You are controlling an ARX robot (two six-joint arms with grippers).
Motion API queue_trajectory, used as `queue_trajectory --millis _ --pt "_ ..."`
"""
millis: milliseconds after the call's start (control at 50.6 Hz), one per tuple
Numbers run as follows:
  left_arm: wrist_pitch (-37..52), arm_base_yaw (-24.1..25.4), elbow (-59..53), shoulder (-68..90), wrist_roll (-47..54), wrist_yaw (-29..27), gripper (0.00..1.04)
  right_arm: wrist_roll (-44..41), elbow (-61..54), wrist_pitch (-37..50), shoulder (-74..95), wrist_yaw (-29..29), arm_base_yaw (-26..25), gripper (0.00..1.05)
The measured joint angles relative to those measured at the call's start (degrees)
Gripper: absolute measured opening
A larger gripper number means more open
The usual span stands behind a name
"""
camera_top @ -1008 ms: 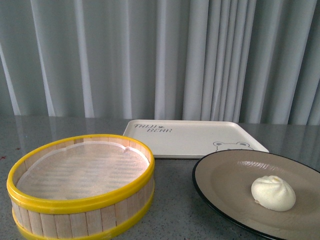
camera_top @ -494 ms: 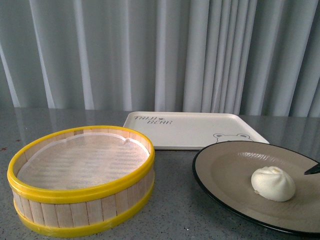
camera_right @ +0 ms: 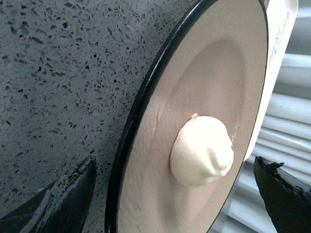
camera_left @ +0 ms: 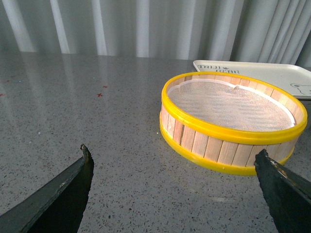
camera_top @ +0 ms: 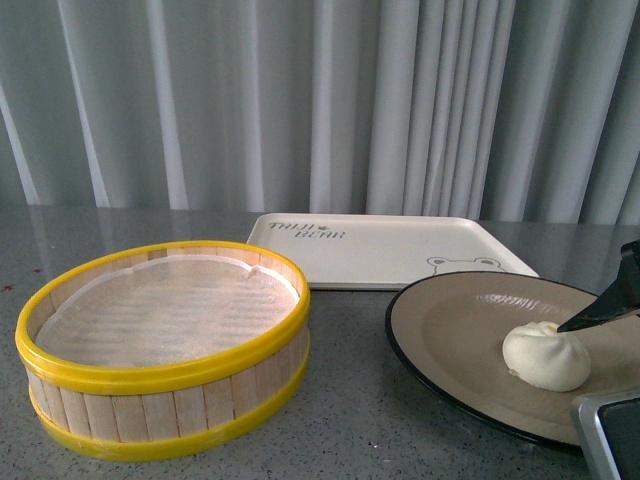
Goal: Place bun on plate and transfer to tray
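Front and wrist views. The bun [camera_top: 546, 356] is seen resting on the plate [camera_top: 450, 330] at the near right of the worktop [camera_top: 350, 420], as it was a second ago. What has changed is the right gripper [camera_right: 175, 187]: barely in view a second ago, it is now brought further in from the right edge, one dark fingertip [camera_top: 600, 310] being shown just beside the bun. Its jaws are spread wide and nothing is held. The left gripper [camera_left: 173, 154] is likewise spread wide and empty, near the steamer basket [camera_top: 160, 378] at the near left. The first half of the task is judged done; the transfer to the tray [camera_top: 380, 255], far centre, is not yet made. Counted: one bun, one plate, one tray, one basket, two grippers.
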Motion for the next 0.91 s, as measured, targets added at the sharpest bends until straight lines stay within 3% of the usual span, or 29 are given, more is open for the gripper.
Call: queue_trajectory --millis 336,474,751,909 --pt "0.0 0.0 0.0 0.0 0.0 0.0 0.98 2.8 0.7 2.8 2.0 0.9 3.1 0.96" --pt "0.0 0.0 0.0 0.0 0.0 0.0 0.98 4.2 0.7 4.7 3.6 1.9 3.7 0.87" --pt "0.0 0.0 0.0 0.0 0.0 0.0 0.98 5.2 -1.3 7.3 5.2 3.1 3.8 0.36" --pt "0.0 0.0 0.0 0.0 0.0 0.0 0.98 6.5 -2.3 7.9 4.8 3.5 4.8 0.14"
